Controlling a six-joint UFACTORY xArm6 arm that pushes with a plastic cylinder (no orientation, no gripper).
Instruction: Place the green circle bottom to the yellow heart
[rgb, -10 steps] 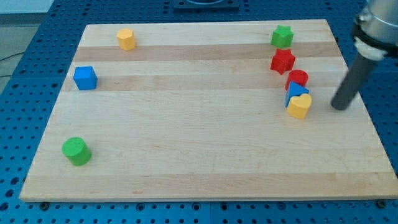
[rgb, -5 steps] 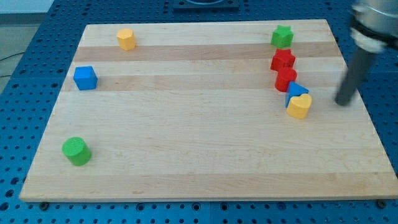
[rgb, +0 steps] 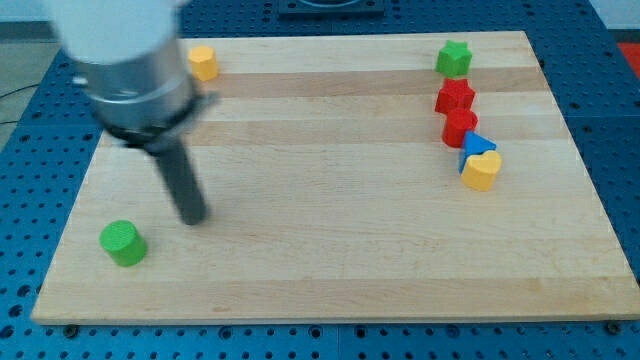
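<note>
The green circle (rgb: 123, 243) lies near the board's bottom left corner. The yellow heart (rgb: 481, 170) lies at the right side, touching a blue triangle (rgb: 474, 145) above it. My tip (rgb: 193, 219) is a dark rod's end, blurred, just right of and slightly above the green circle, a short gap apart. It is far left of the yellow heart.
A red circle (rgb: 459, 127) and a red star (rgb: 454, 97) stack above the blue triangle. A green star (rgb: 453, 59) is at the top right. A yellow hexagon (rgb: 203, 62) is at the top left. The arm hides the blue cube.
The rod has swept from the right edge beside the yellow heart across the board to the left, near the green circle. The red circle shifted slightly left earlier. The arm now covers the blue cube.
</note>
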